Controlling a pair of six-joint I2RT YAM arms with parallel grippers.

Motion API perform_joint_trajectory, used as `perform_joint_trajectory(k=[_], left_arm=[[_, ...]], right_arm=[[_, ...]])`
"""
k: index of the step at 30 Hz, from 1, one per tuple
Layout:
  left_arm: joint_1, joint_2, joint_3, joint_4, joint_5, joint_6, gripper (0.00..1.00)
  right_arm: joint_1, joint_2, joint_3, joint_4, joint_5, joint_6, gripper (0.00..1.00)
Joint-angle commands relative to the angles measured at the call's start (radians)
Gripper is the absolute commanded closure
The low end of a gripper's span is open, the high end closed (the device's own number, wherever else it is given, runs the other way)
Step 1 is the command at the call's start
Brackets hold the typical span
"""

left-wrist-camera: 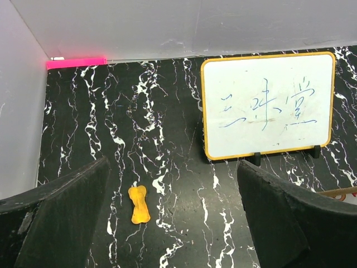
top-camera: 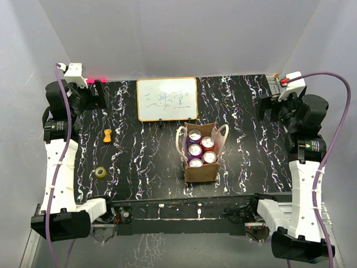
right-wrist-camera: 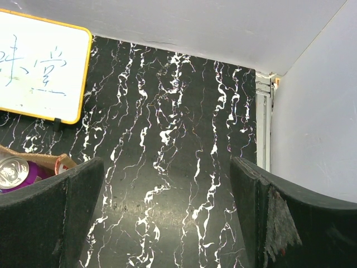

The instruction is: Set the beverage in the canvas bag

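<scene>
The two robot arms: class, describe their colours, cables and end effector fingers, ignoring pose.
Both the left arm and right arm have white shells with black joints and bases. A purple cable runs along each. The left end effector and right end effector have broad black fingers; one right finger is frayed at its edge.

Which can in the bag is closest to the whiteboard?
The purple can at the back left corner of the canvas bag. The other cans stand farther from the whiteboard.
</scene>
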Motion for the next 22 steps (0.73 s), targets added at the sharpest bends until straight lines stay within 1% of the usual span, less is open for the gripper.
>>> perform_joint_trajectory(k=[1,22], left_arm=[[0.007,-0.016,0.018,-0.005,0.016,0.011,0.05],[0.009,-0.017,0.011,-0.004,0.011,0.025,0.09]], right_arm=[[-0.005,-0.016,0.002,0.041,-0.007,0.003,0.01],[-0.007,-0.009,-0.005,0.045,-0.005,0.004,0.01]])
